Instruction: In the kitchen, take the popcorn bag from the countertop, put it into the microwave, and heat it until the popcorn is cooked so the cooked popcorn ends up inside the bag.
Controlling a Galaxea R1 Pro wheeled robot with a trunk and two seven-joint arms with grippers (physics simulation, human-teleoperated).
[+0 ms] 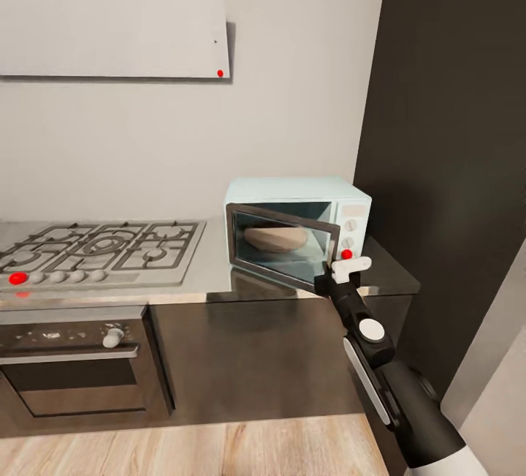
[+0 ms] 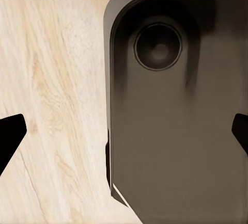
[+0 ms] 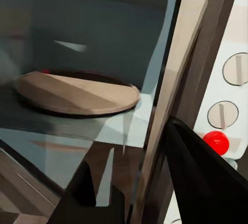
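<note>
The pale mint-blue microwave [image 1: 292,194] stands on the grey countertop [image 1: 212,275] with its dark glass door [image 1: 281,253] swung partly open. Inside lies a tan round turntable [image 1: 275,238] with nothing on it. My right gripper [image 1: 345,269] is at the door's free edge. In the right wrist view its dark fingers [image 3: 206,182] straddle the door edge [image 3: 173,84], partly open, beside the knobs [image 3: 235,69] and a red button [image 3: 216,141]. My left gripper [image 2: 124,136] is open over the wooden floor [image 2: 51,79]. The popcorn bag is out of view.
A gas hob [image 1: 102,246] lies left of the microwave, with a black built-in oven [image 1: 73,366] below and a range hood [image 1: 109,26] above. A tall dark cabinet [image 1: 453,132] stands close on the right. The robot's dark base [image 2: 175,131] is under the left gripper.
</note>
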